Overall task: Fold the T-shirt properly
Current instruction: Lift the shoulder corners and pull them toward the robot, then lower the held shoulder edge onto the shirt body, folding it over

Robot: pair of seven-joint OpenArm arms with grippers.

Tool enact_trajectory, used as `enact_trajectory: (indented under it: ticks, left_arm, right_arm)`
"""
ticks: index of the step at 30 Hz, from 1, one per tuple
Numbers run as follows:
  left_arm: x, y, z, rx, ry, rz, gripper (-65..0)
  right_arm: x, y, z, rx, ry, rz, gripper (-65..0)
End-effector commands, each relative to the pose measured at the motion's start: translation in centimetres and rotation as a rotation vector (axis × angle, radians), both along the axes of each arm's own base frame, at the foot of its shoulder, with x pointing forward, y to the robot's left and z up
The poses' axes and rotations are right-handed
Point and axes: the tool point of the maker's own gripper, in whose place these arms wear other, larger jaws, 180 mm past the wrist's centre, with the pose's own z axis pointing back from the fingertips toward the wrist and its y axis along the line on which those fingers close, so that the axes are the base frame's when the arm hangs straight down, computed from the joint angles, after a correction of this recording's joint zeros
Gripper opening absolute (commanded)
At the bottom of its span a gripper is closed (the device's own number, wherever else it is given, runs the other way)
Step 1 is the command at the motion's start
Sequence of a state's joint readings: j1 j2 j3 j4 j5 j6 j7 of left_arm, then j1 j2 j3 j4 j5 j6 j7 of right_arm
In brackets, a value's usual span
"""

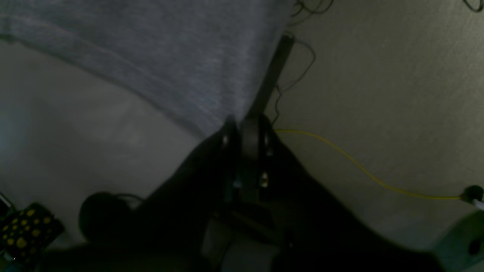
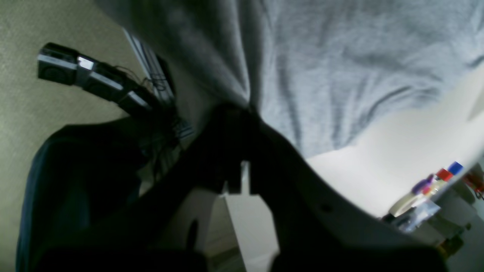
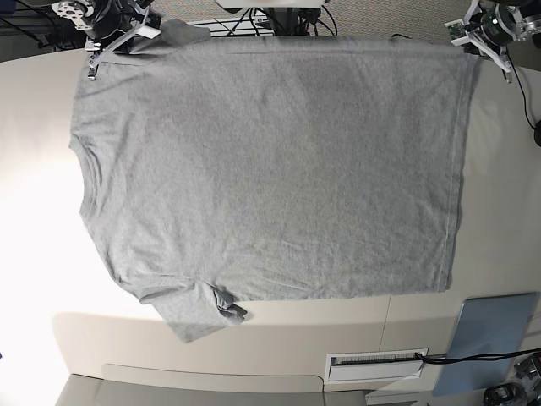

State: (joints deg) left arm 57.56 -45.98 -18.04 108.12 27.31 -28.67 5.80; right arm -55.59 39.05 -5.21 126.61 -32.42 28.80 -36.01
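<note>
Well, the T-shirt (image 3: 270,169) lay spread flat, unfolded; left gripper (image 3: 473,41) and right gripper (image 3: 118,44) pinched its far-edge corners, jaws clamped, every fold remaining

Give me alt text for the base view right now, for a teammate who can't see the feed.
A grey T-shirt lies spread flat across a pale table, collar toward the view's left. Both arms pinch its far edge: the right end effector at the far left corner, the left end effector at the far right. A grey-blue pad sits at the near right.
</note>
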Motion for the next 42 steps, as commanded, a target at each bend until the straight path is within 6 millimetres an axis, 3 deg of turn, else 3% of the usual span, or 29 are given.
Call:
enact_trajectory:
  ticks: [1, 6, 13, 20, 28, 37, 42]
  left_arm:
    - [1.3, 0.3, 1.0, 0.007, -0.059, 0.007, -65.0]
    - [4.8, 0.1, 3.0, -0.059, -0.201, 0.096, -65.0]
    - [7.6, -0.4, 3.9, -0.11, -0.256, 0.116, -65.0]
    - [10.7, 0.6, 4.3, -0.18, -0.322, 0.211, -65.0]
    - [13.7, -0.1, 4.6, -0.286, -0.36, 0.253, -65.0]
    - [16.8, -1.4, 1.4, -0.3, -0.322, 0.279, -65.0]
    - [19.0, -1.2, 1.2, -0.321, -0.346, 0.312, -65.0]
  right_arm:
    - [1.1, -0.4, 1.1, -0.028, -0.06, 0.007, -65.0]
    - [4.0, -0.7, 3.4, -0.064, -0.233, 0.0, -65.0]
    - [8.1, -0.4, 5.3, -0.031, -0.367, -0.019, -65.0]
    - [11.7, -1.0, 4.9, 0.03, -0.42, -0.057, -65.0]
    - [16.4, -1.7, 5.8, 0.12, -0.494, -0.125, -65.0]
    - [19.2, -3.6, 5.0, 0.159, -0.495, -0.186, -65.0]
    - [20.2, -3.9, 4.3, 0.169, -0.491, -0.195, -65.0]
